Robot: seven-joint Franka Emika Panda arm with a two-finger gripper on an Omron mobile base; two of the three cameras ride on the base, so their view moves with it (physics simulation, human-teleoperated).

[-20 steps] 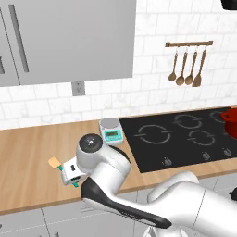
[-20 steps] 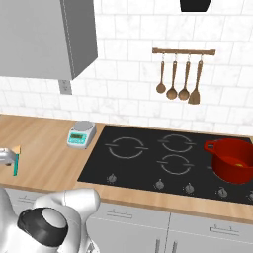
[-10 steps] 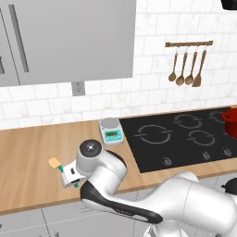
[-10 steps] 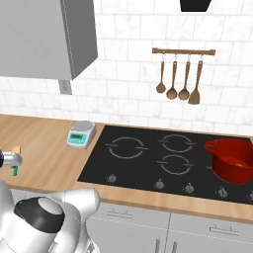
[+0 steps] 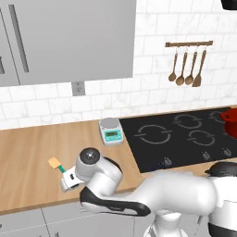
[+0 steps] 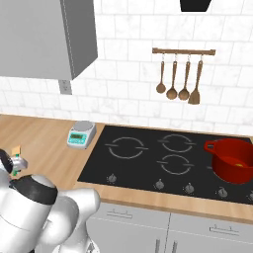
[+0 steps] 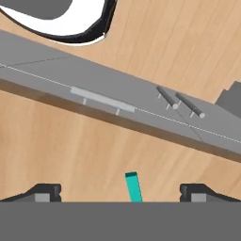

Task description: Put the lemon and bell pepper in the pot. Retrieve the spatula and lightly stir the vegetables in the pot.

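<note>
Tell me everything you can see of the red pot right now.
The pot is round and bright red, glossy like enamel, with a small side handle showing on its left. It stands upright, lidless, on the right front burner of the black stove. Something small and yellow lies inside it. Nothing else touches it.

kitchen scale [image 5: 110, 130] on counter [image 5: 28, 157] | left of hob [image 5: 180, 139]

The pot [image 5: 230, 121] is cut off by the right edge of the left base view. In the hand view, a teal handle [image 7: 134, 187] runs off below, its other end hidden. A yellow speck inside the pot in the right base view is too small to identify.
</note>
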